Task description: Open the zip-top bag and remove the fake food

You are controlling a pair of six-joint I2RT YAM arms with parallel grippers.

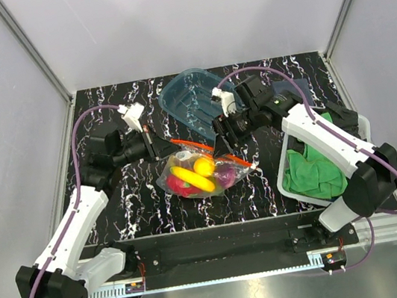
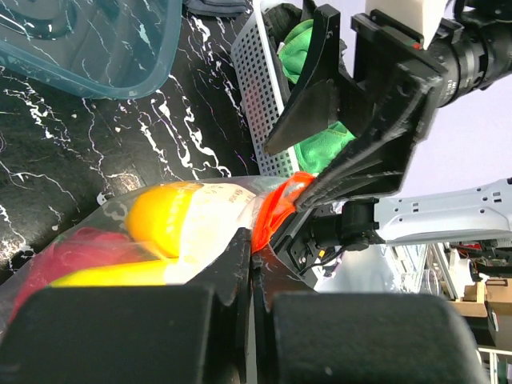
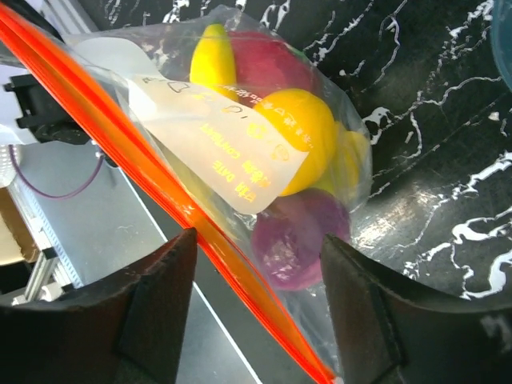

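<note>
The zip-top bag point(image 1: 204, 172) hangs from my left gripper over mid-table, its red-orange zip strip point(image 1: 214, 152) along the far edge. Inside is the fake food: a yellow banana point(image 1: 192, 178), a yellow round piece point(image 1: 203, 165), a red fruit point(image 3: 268, 68) and a pinkish-purple ball point(image 3: 296, 240). My left gripper point(image 1: 159, 146) is shut on the bag's edge at the strip's left end, where the orange strip point(image 2: 276, 212) bunches just past the jaws. My right gripper point(image 1: 223, 145) is open and straddles the strip point(image 3: 160, 172), with one finger on each side. The left wrist view shows it point(image 2: 286, 178) facing my left gripper.
A teal transparent tray point(image 1: 190, 97) stands behind the bag, close to the right gripper. At the right stands a white perforated basket point(image 1: 287, 151) holding a green cloth point(image 1: 315, 172). White walls enclose the black marbled table point(image 1: 139, 204).
</note>
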